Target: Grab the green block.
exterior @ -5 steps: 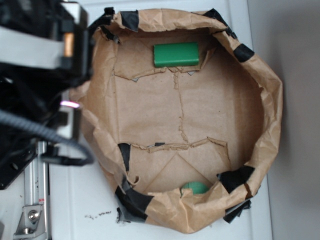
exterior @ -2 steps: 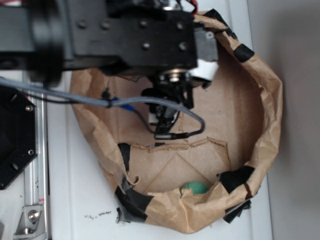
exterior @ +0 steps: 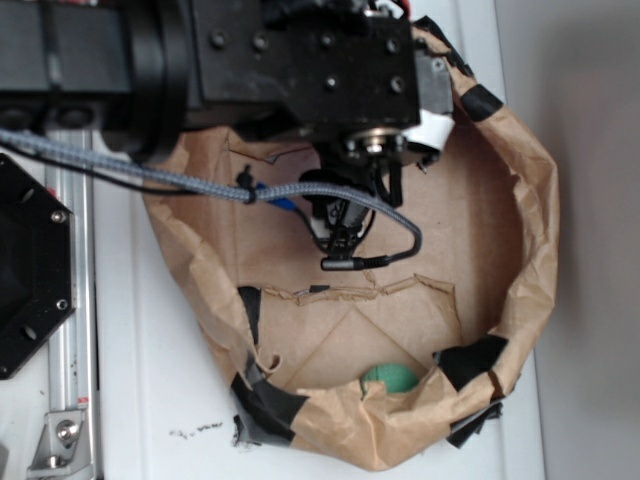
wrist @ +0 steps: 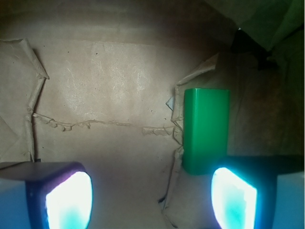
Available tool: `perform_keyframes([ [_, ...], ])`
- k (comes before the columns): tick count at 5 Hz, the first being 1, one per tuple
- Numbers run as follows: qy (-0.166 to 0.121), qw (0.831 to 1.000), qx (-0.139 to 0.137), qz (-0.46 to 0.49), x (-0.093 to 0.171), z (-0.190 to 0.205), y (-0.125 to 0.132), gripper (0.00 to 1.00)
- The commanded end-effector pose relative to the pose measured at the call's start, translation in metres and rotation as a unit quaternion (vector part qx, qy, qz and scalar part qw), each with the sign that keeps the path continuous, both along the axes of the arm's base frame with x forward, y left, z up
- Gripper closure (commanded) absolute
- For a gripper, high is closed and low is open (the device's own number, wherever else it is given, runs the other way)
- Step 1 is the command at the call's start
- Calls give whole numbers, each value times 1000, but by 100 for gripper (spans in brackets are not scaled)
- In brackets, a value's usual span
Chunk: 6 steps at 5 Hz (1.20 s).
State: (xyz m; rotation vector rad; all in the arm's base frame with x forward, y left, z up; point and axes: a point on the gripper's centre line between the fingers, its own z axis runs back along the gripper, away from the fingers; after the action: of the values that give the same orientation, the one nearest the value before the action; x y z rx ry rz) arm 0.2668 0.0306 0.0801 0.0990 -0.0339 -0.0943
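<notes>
From the exterior view we saw the arm (exterior: 250,70) reaching over the paper bag (exterior: 530,250); it hid the block, and a green ball (exterior: 388,377) lay at the bag's near wall. From the wrist view we saw the gripper (wrist: 151,195) with fingers (wrist: 69,200) spread apart and holding nothing; the block (wrist: 206,129) lay on the bag floor just ahead of the right finger.

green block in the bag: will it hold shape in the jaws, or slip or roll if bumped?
The green block looks rigid, with flat faces and crisp edges, so it probably won't deform. Its smooth, slightly glossy surface may be slippery. Lying flat on the brown paper, it should slide rather than roll.
</notes>
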Motion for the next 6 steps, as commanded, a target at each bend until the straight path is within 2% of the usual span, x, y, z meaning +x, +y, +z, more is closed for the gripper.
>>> perform_keyframes([
  [1,-26,1000,4,5,5,13,8,0],
  [2,-39,998,-49,-7,5,-11,9,0],
  [3,-40,999,-5,-2,0,-14,-10,0],
  [4,-35,999,-18,-12,-4,-15,-24,0],
  [6,-35,998,-12,57,1,-24,40,0],
])
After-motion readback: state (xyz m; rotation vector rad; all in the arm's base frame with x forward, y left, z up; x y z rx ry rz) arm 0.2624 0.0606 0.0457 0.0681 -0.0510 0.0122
